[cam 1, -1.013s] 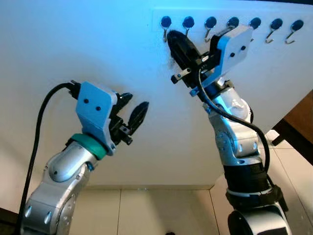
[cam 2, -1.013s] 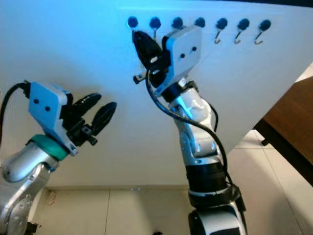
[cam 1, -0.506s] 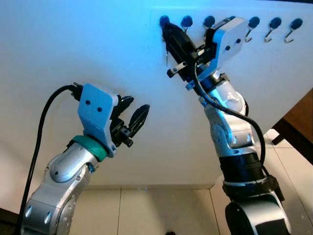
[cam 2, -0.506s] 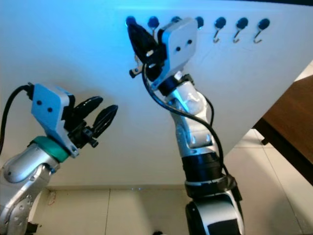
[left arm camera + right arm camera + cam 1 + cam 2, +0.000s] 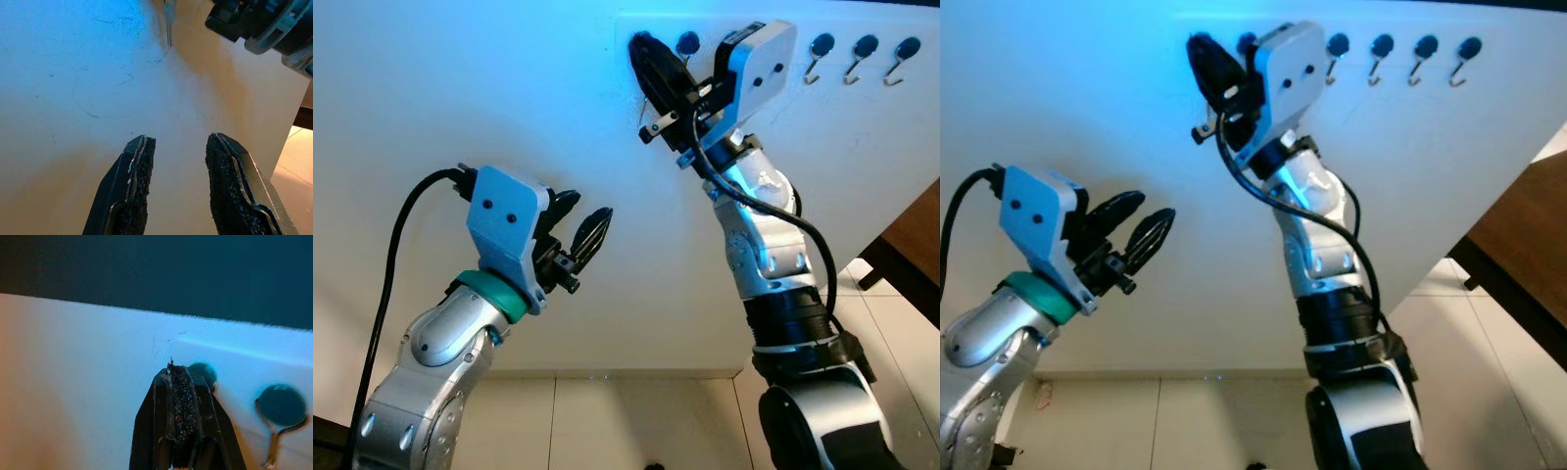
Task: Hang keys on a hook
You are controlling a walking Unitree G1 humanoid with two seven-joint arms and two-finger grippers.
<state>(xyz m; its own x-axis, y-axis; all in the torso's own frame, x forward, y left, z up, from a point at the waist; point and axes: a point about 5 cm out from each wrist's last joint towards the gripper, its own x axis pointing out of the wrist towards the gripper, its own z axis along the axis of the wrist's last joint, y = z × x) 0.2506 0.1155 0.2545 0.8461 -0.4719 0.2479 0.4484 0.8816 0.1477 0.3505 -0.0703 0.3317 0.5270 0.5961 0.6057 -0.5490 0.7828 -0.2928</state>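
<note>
A row of dark-knobbed wire hooks [image 5: 866, 47] runs along the top of a white wall panel [image 5: 460, 88]. My right gripper [image 5: 642, 47] is raised to the leftmost hook, fingertips against the wall at its knob [image 5: 204, 373]. Its fingers [image 5: 182, 396] are pressed shut; I cannot tell whether anything is pinched between them. A thin metal strip [image 5: 168, 22] hangs on the wall beside that gripper; hook or key, I cannot tell. My left gripper [image 5: 588, 209] is held lower and to the left, open and holding nothing, pointing at the wall.
The neighbouring hook [image 5: 279, 406] hangs just to the right of the shut fingers. Fine scratches [image 5: 124, 78] mark the wall below the hooks. Dark wooden furniture [image 5: 915, 245] stands at the right. Pale floor tiles [image 5: 636, 421] lie below.
My right gripper has climbed up and to the left along the wall, from below the leftmost hook to its knob. The left arm has stayed where it was.
</note>
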